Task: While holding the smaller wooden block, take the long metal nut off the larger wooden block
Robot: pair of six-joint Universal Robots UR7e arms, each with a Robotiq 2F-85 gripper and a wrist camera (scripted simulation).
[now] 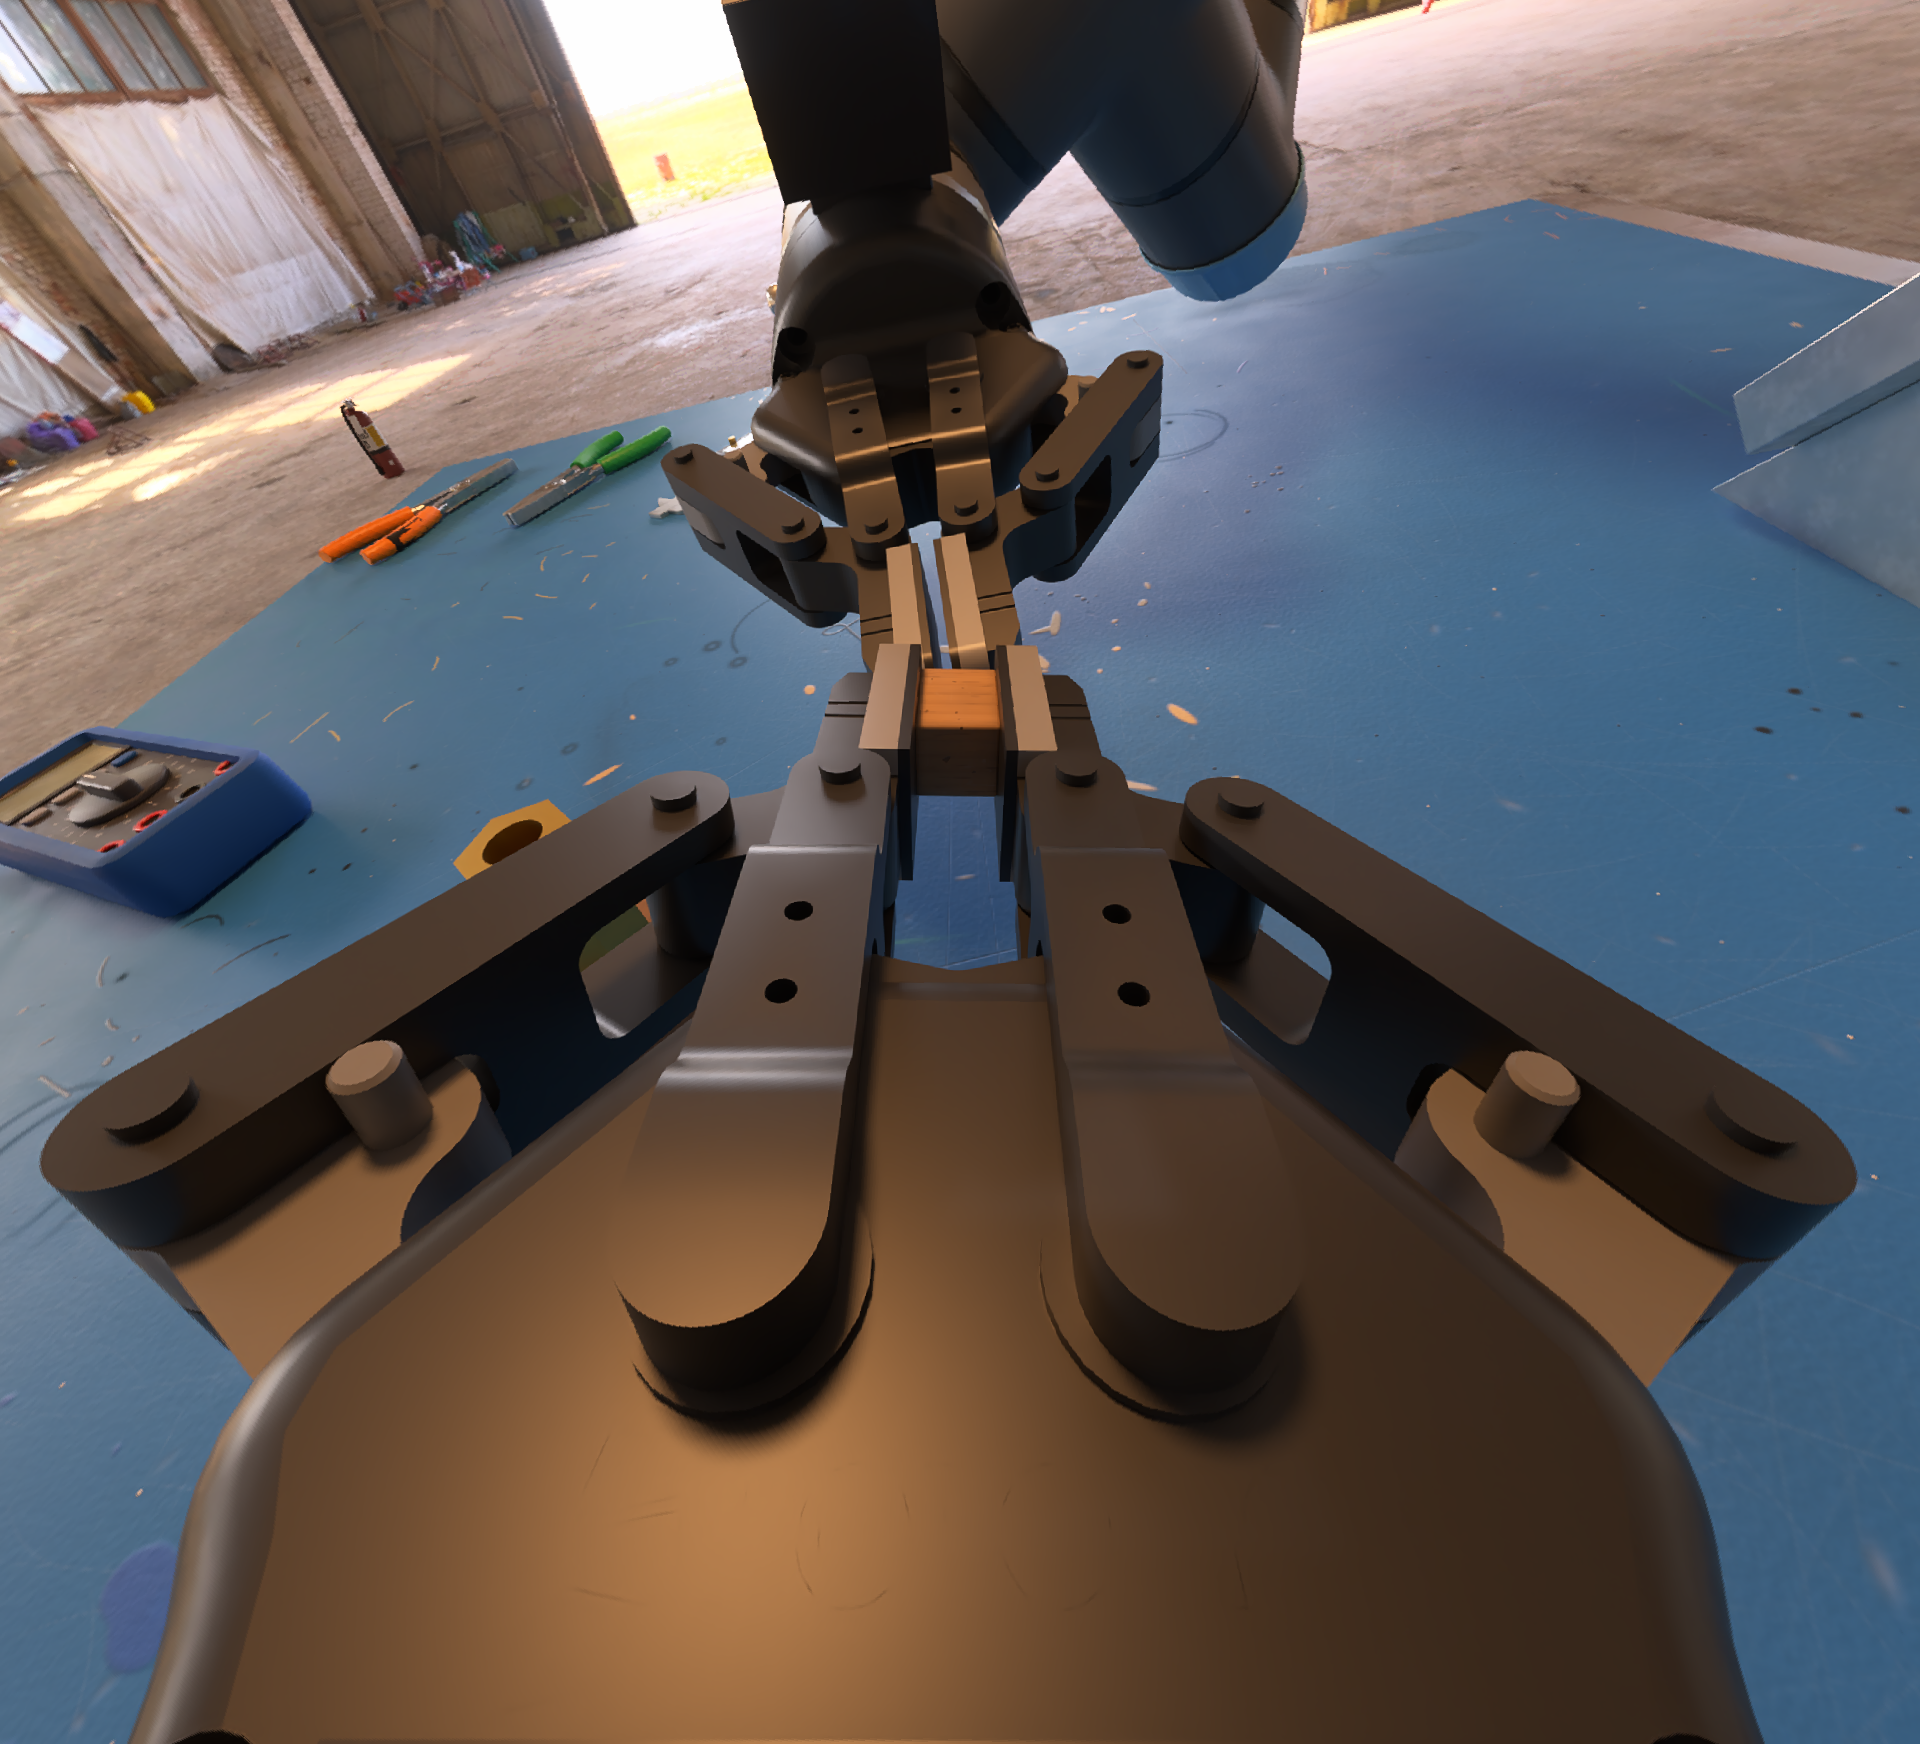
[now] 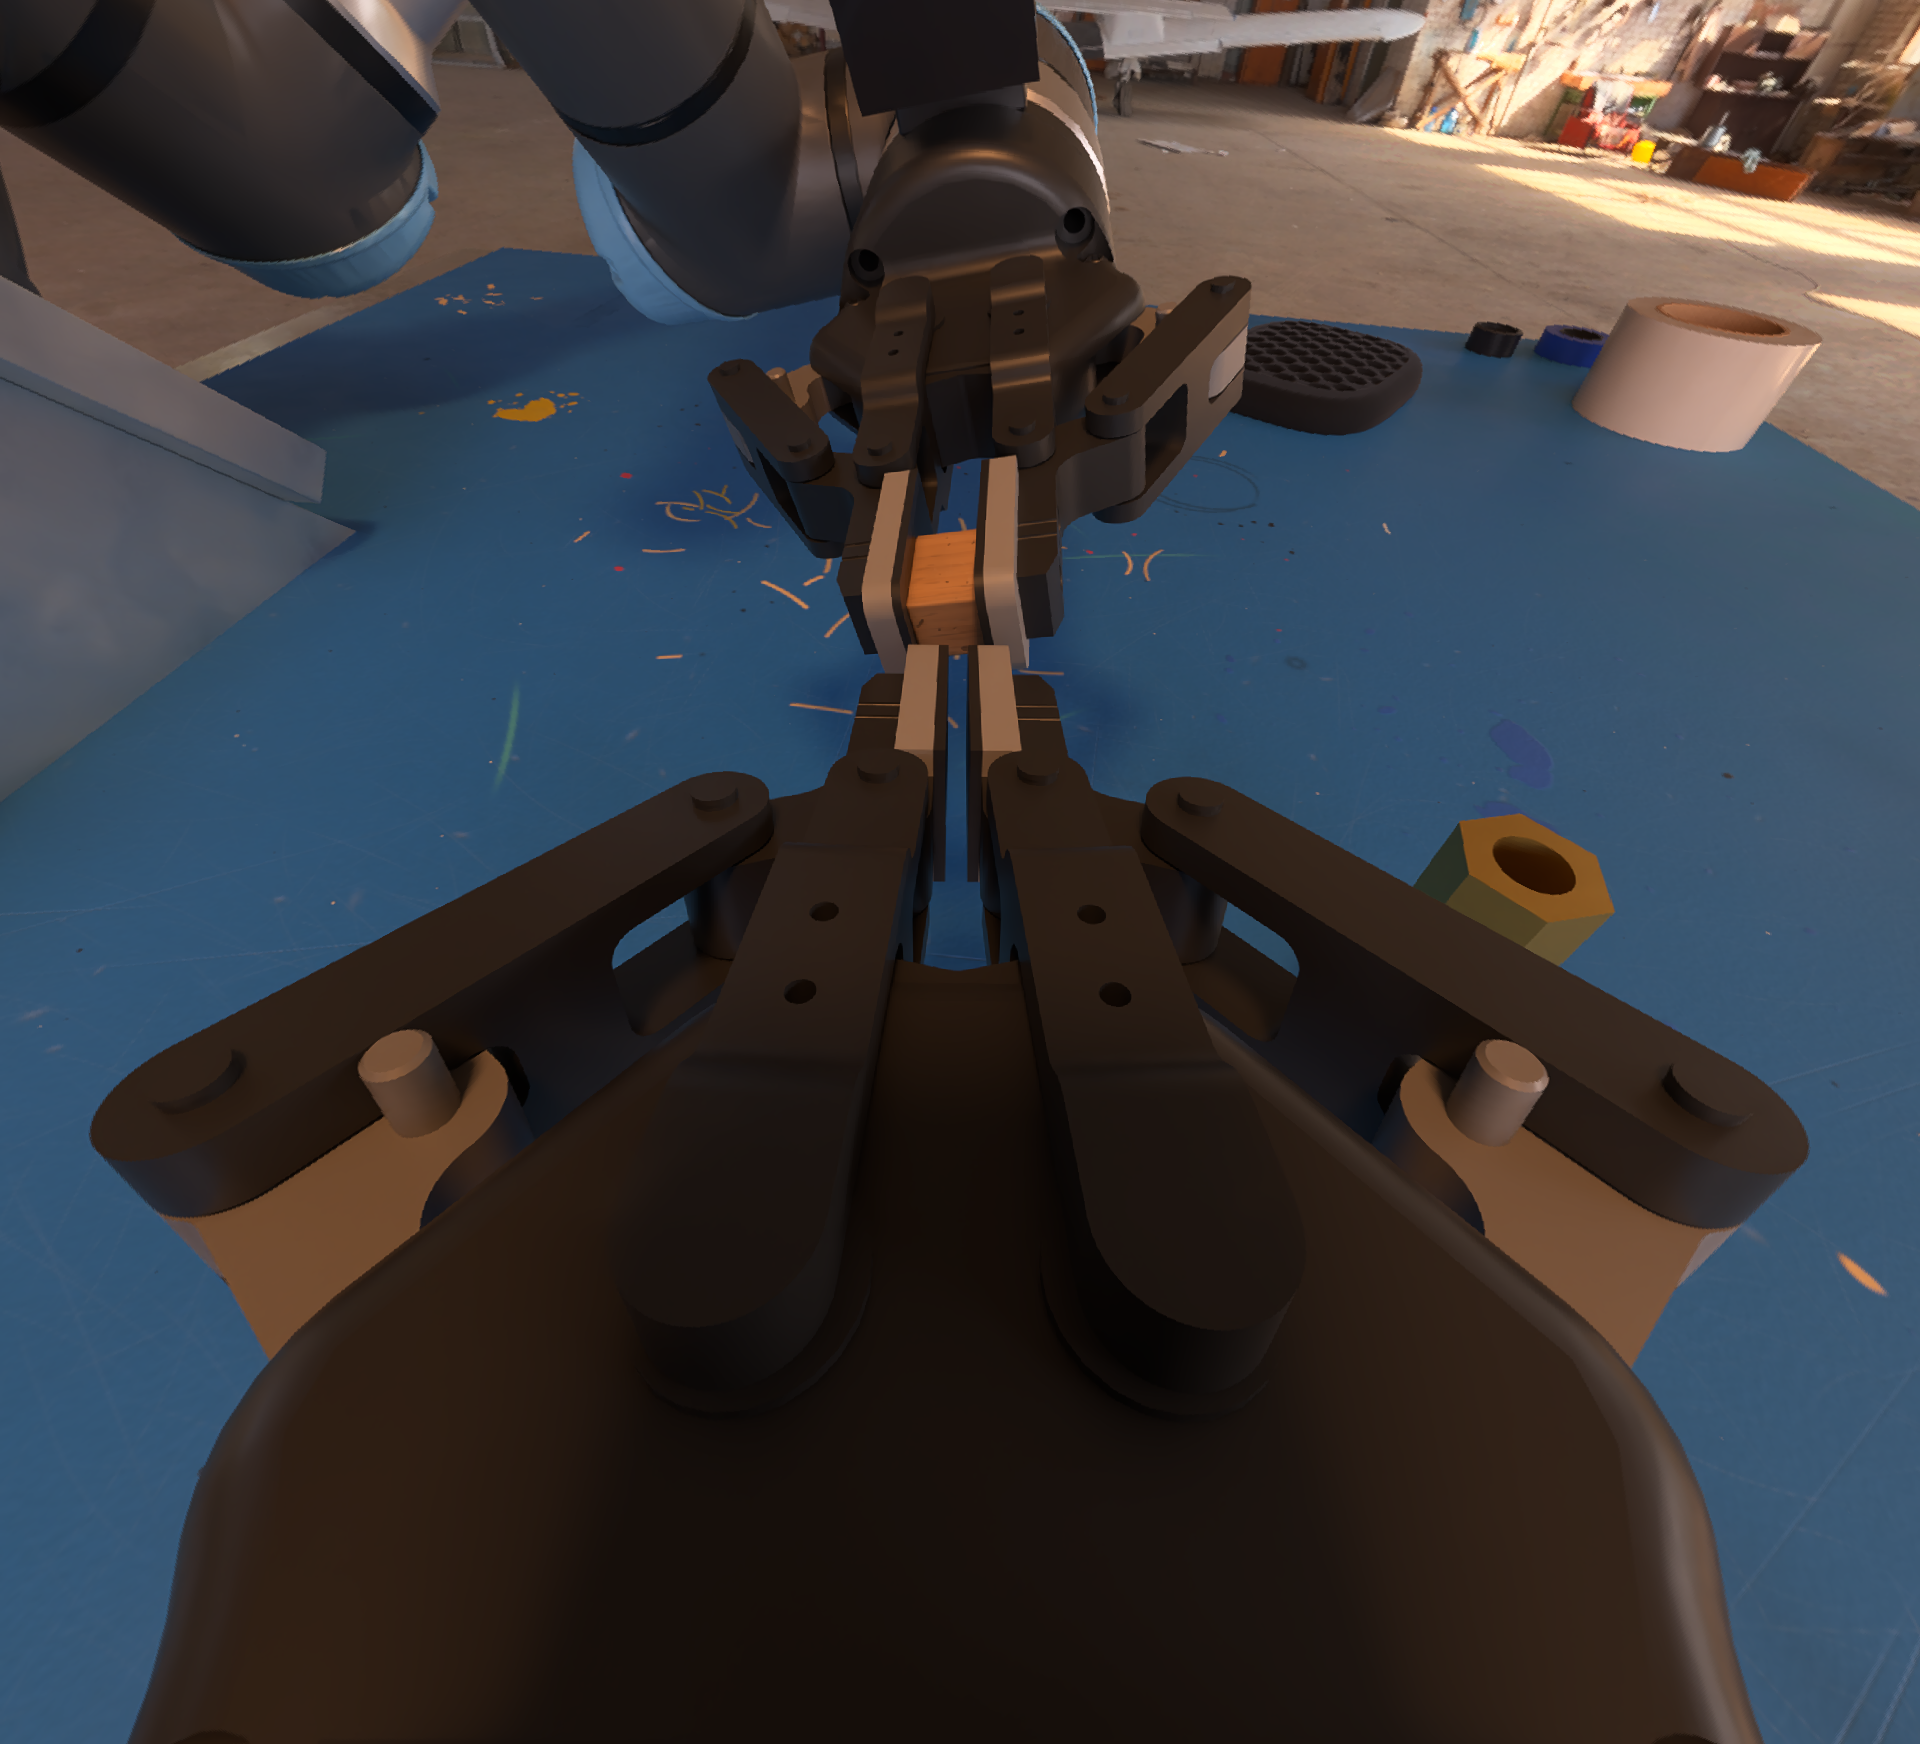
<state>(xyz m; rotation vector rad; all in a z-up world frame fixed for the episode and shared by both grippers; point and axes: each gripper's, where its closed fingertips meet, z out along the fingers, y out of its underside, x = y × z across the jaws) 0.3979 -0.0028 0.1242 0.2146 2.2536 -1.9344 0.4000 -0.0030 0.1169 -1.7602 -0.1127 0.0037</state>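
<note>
My left gripper (image 1: 958, 707) is shut on a small wooden block (image 1: 958, 730) and holds it above the blue mat (image 1: 1455, 655). The block also shows in the right wrist view (image 2: 940, 598), between the left gripper's pads (image 2: 881, 572). My right gripper (image 2: 956, 702) faces it tip to tip, its jaws nearly together with nothing visible between them. It also shows in the left wrist view (image 1: 940, 619). A long brass-coloured hex nut (image 2: 1517, 884) stands upright on the mat, right of my right gripper. In the left wrist view the nut (image 1: 509, 842) is half hidden. No larger block is in view.
A blue multimeter (image 1: 135, 811), orange pliers (image 1: 405, 531) and green pliers (image 1: 592, 479) lie to the left. A grey metal box (image 2: 135, 531) stands at one side. A white tape roll (image 2: 1694, 385) and a black mesh pad (image 2: 1330, 375) sit near the mat's far edge.
</note>
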